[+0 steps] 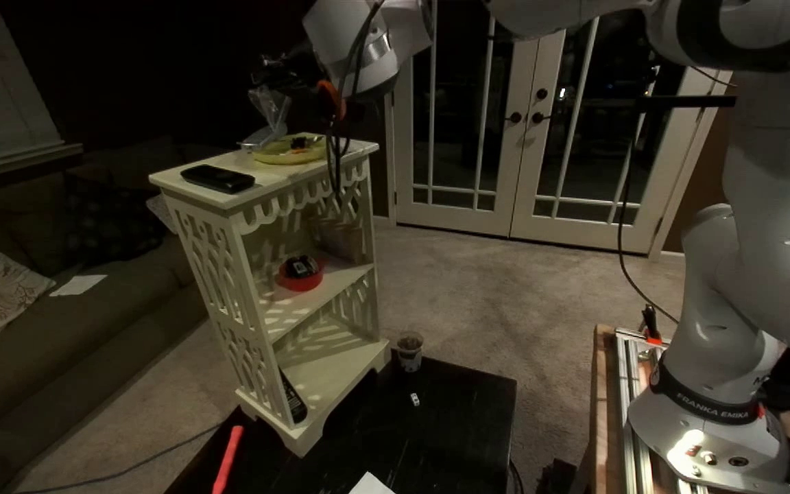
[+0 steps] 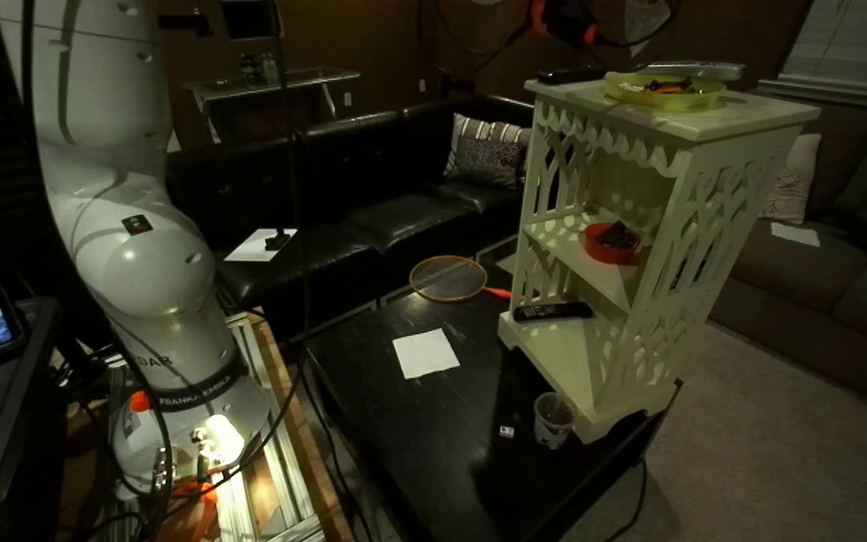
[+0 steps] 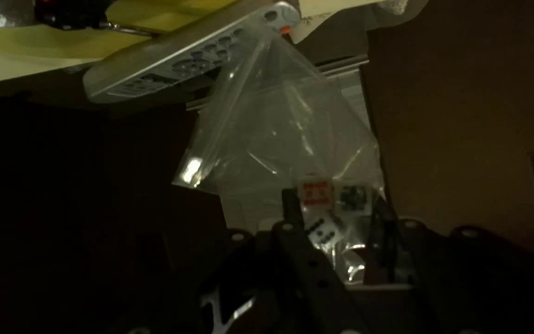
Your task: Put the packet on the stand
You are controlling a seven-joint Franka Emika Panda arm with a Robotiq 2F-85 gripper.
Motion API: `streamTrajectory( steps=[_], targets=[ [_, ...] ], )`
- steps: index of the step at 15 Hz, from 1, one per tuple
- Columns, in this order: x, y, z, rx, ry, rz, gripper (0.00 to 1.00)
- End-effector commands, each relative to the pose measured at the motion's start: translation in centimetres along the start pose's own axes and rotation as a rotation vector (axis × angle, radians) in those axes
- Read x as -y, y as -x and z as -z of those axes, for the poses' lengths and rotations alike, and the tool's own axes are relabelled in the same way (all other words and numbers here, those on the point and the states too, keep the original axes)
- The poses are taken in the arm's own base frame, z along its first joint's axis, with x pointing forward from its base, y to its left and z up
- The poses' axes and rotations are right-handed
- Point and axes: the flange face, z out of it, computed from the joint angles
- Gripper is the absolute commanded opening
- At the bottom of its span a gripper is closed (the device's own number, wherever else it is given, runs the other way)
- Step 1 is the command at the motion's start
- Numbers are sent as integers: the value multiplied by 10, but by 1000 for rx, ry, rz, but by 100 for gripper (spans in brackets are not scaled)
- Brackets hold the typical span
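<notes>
Clear plastic packet (image 3: 274, 125) clasped by the tool (image 3: 335, 202) over the cream stand (image 1: 323, 305)

Dark fingers (image 3: 291, 206) clamp the packet from both sides, and near their tips I can make out small white dice-like pieces (image 3: 314, 194) inside it, marked in red and black. The rest of the bag hangs loose and creased over the stand's flat top, its far end close to a silver remote (image 3: 169, 65); whether the two touch, I can't tell.

That remote rests by a yellow-green dish (image 1: 270, 156) of mixed bits. Nearer the corner lies a flat black object (image 1: 218, 179). One tier down, a red bowl (image 2: 605, 254) holds something dark, too dim to name. At the bottom, a black remote (image 2: 554, 311) leans against the lattice side.

Under the stand is a low black bench (image 2: 403, 421). Just beside the stand's foot sits a see-through cup (image 2: 554, 427), with a tiny white cube (image 2: 506, 431) near it. Farther along the bench lies a sheet of white paper (image 2: 426, 352), and an orange-rimmed racket (image 2: 448, 280) shows by the edge, its red handle pointing toward the stand.
</notes>
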Motion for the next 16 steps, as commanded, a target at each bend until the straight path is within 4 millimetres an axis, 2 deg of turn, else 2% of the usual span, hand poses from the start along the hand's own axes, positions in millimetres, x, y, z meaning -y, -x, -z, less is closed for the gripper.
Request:
streamTrajectory(
  steps=[1, 3, 4, 6, 10, 13, 16],
  targets=[
    [-25, 46, -39, 36, 118, 114, 11],
    [-44, 73, -53, 68, 161, 150, 11],
    [-54, 80, -58, 82, 189, 162, 61],
    [-66, 87, -64, 95, 211, 153, 67],
    [-65, 74, -56, 88, 200, 151, 96],
    [-62, 63, -48, 96, 169, 144, 100],
    [-54, 30, -30, 84, 94, 113, 100]
  ],
)
